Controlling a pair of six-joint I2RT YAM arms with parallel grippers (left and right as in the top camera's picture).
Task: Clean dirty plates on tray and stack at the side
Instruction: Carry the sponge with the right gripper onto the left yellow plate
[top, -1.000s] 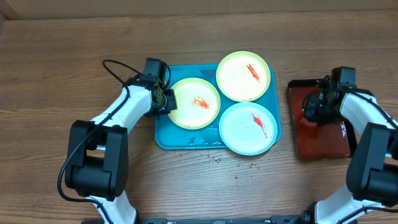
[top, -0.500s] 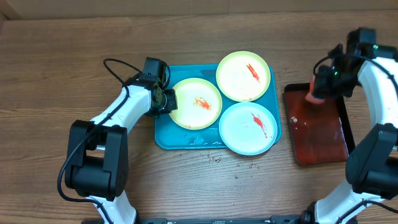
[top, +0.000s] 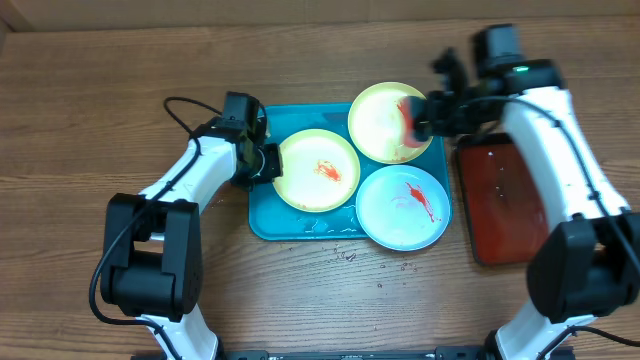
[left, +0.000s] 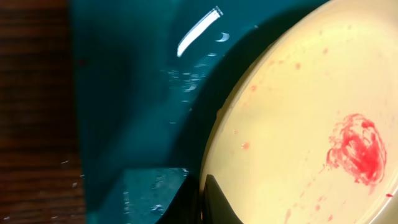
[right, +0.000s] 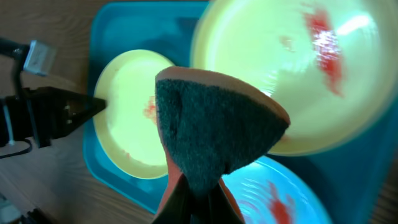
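Note:
Three plates lie on the turquoise tray (top: 268, 222), all smeared red. A yellow-green plate (top: 318, 168) is at the left, another yellow-green plate (top: 382, 122) at the back, a pale blue plate (top: 403, 206) at the front right. My left gripper (top: 262, 160) is shut on the left plate's rim (left: 211, 155). My right gripper (top: 415, 118) is shut on an orange sponge with a dark scouring face (right: 214, 134) and hovers over the back plate's right edge (right: 292, 81).
A dark red tray (top: 505, 200), wet and bare, lies right of the turquoise tray. Water drops (top: 350, 257) spot the wood in front of the tray. Bare wood tabletop (top: 80, 130) lies to the left.
My right arm lifted the sponge off the dark red tray and carried it left over the back plate. The left gripper stayed on the left plate's rim.

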